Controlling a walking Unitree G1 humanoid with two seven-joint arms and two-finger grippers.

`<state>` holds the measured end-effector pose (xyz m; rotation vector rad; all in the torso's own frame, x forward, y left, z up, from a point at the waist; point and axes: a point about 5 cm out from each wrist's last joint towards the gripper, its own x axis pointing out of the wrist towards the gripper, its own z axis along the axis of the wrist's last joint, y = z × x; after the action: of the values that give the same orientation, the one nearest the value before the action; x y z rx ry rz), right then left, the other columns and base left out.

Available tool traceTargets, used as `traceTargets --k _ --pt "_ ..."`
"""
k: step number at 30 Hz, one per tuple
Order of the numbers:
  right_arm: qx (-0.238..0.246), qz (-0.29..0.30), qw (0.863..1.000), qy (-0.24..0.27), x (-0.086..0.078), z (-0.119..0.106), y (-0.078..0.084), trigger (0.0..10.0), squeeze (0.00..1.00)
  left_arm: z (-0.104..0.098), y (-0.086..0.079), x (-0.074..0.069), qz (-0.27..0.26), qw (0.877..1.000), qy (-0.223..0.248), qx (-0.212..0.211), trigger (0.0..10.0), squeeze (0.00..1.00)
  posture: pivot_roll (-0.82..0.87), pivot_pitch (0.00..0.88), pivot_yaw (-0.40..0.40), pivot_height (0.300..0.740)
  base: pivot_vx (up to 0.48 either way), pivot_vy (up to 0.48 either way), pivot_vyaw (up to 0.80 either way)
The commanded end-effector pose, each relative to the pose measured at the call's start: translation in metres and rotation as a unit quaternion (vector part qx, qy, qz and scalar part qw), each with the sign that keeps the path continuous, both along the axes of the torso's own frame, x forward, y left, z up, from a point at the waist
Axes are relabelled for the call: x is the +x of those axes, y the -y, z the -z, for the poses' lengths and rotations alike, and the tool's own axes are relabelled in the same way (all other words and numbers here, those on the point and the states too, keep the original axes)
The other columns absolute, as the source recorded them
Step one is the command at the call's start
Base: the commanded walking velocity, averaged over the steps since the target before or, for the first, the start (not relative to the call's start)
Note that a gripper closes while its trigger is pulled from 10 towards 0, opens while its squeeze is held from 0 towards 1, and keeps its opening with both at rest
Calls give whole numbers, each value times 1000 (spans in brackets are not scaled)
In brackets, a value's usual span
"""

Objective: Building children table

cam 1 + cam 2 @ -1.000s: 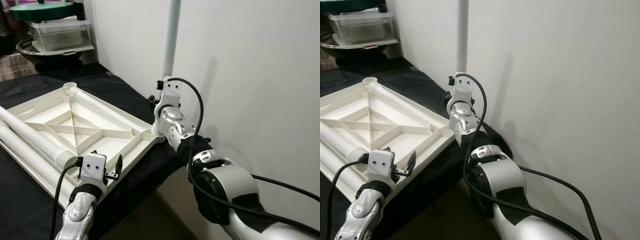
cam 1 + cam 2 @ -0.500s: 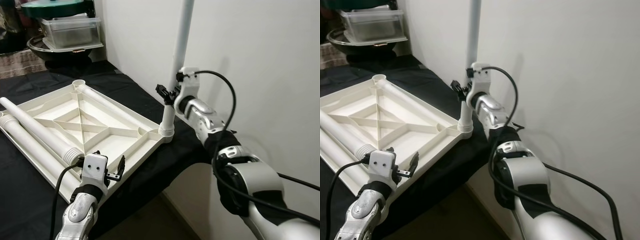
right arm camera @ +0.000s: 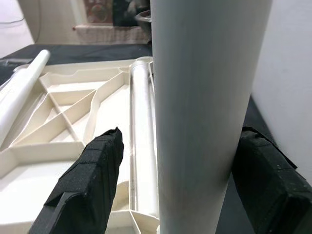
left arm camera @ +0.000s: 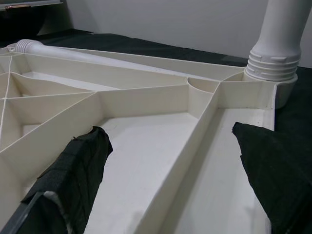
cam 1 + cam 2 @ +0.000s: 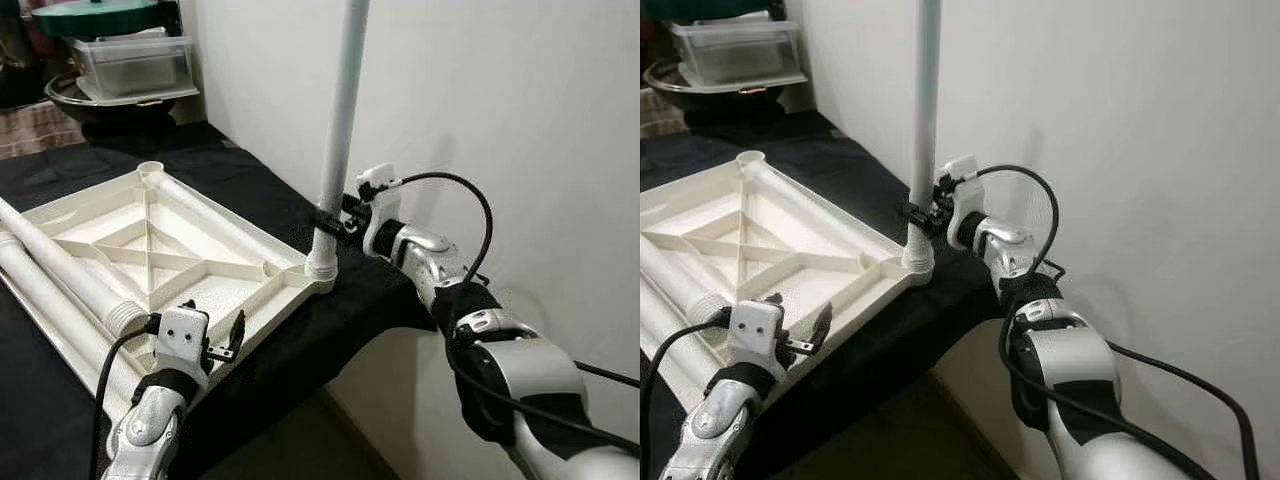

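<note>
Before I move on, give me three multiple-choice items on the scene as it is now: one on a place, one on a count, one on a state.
1. Where does the upright leg stand?
A. In the tabletop's corner socket nearest the wall
B. Flat on the black cloth
C. In the plastic bin

2. How many legs lie flat on the upturned tabletop?
A. None
B. Three
C. Six

3. What is the right gripper doing?
A. Hanging idle
B. Straddling the upright leg low down
C. Holding the bin lid

Answers:
1 A: the leg's ribbed collar sits in the corner socket.
2 B: two lie side by side along one edge and one along the wall-side edge.
3 B: its black fingers flank the leg; contact cannot be told.
</note>
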<state>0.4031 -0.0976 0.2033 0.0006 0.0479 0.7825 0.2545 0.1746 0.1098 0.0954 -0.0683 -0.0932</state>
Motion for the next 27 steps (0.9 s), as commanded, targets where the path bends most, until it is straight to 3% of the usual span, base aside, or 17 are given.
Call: traceTargets --k 1,15,19,24,27 --pt "-17 -32 999 -11 -5 13 -9 10000 0 -1 0 -3 3 1000 1 -1 10000 0 111 0 -120 740 0 0 0" --pt "-40 -68 996 34 -8 8 -20 10000 0 -4 -6 -3 5 1000 4 -1 10000 0 104 0 -113 740 0 0 0" --pt "-54 -99 993 44 -11 6 -36 10000 0 -5 -3 -3 12 1000 4 -3 10000 0 108 0 -114 740 0 0 0" --pt "-55 -113 991 45 -13 5 -45 10000 0 -5 -3 -3 12 1000 4 -4 10000 0 111 0 -116 740 0 0 0" --pt "-45 -160 985 50 -19 5 -58 10000 0 -6 -3 -4 12 1000 4 -5 10000 0 118 0 -121 740 0 0 0"
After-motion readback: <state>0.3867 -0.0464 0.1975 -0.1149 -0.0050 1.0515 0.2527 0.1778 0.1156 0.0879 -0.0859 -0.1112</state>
